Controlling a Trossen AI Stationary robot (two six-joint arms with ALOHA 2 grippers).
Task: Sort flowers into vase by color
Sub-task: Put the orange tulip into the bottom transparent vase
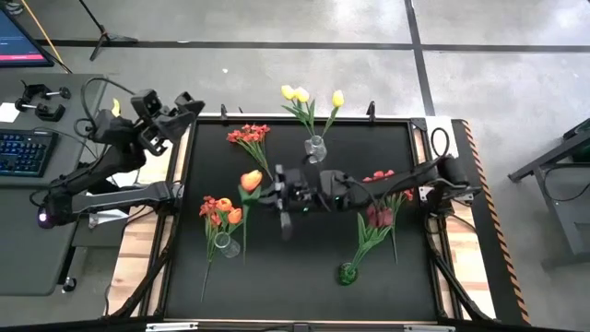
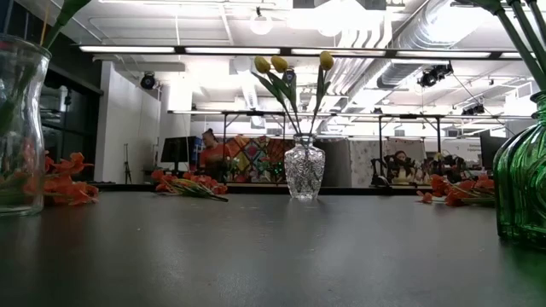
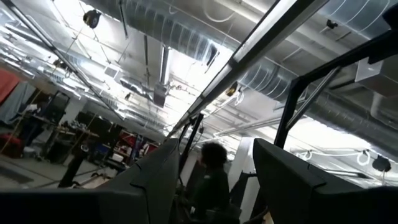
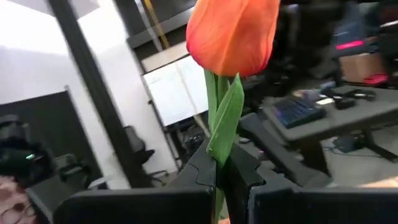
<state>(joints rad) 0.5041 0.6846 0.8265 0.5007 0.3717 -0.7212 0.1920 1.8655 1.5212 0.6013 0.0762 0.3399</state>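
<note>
A: What can't you make out here?

B: In the low view neither arm shows at all. The clear vase (image 2: 19, 128) at one edge and the green vase (image 2: 522, 183) at the other are both cut off by the frame. The left wrist view points up at the ceiling, so it shows none of the tabletop (image 1: 295, 277); a person stands past the fingers, mostly in shadow.

A: And the right hand?

B: The right hand (image 1: 275, 195) is out over the middle of the tabletop, fingers pressed together on the green stem of an orange tulip (image 4: 231, 31). From above, that tulip's head sits just left of the hand, near the clear vase that already carries orange flowers (image 1: 219, 210).

A: The left hand?

B: The left hand (image 1: 189, 104) is raised at the far left corner of the tabletop, fingers (image 3: 283, 177) spread apart with nothing between them.

A: Where are the other flowers?

B: Three yellow tulips (image 1: 300, 95) stand in a cut-glass vase (image 2: 304, 169) at the far side. A red bunch (image 1: 250, 135) lies flat on the tabletop to the left of that vase. Dark maroon flowers (image 1: 379, 217) lean out of the green vase at the near right, and a few more red ones (image 1: 380, 174) lie near the right arm, partly hidden by it.
</note>
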